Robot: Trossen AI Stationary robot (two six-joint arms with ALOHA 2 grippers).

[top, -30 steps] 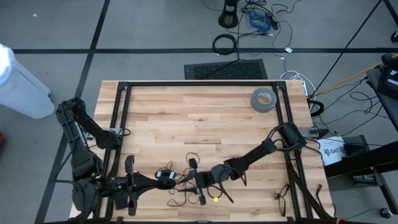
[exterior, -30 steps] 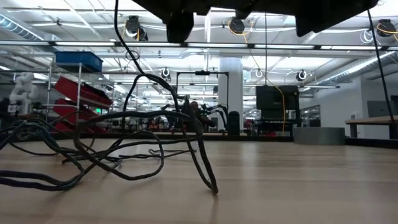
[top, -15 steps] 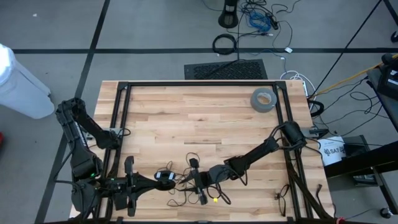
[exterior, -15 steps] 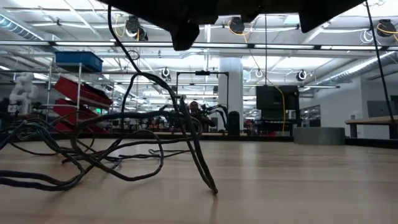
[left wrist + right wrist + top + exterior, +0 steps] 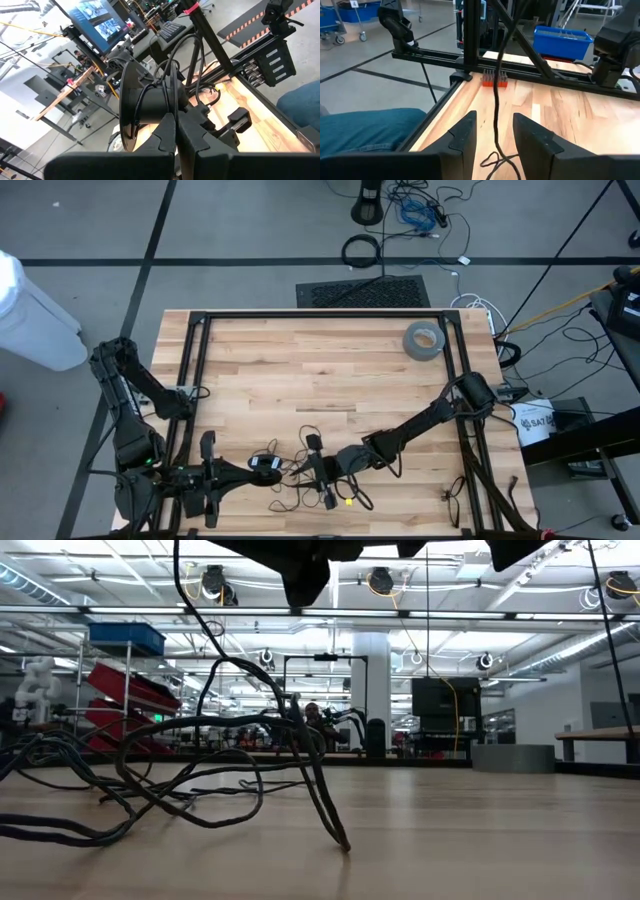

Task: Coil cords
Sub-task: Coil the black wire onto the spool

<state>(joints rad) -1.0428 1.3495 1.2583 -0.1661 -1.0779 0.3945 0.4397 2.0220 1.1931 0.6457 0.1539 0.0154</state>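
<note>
While both arms are reaching well above the near part of the table (image 5: 330,370), the thin black wire (image 5: 300,470) is lying between them in a loose tangle of loops, with a small bright spot (image 5: 347,501) on it just beside the right arm's end. In the low view the wire (image 5: 200,780) is sprawling across the wood, one strand rising steeply toward the dark arm parts overhead and another bending down to touch the tabletop.

The left gripper (image 5: 268,465) is sitting at the left side of the tangle; in its wrist view its fingers (image 5: 172,142) are pressing together with no gap showing, and I cannot tell whether any wire is caught there. The right gripper (image 5: 318,470) is working at the right side of the tangle, its fingers (image 5: 465,137) standing apart, with a strand of the wire (image 5: 496,95) hanging straight down between them, touching neither.

Farther back, a grey tape roll (image 5: 424,339) is resting near the far right corner, well apart from the wire.
</note>
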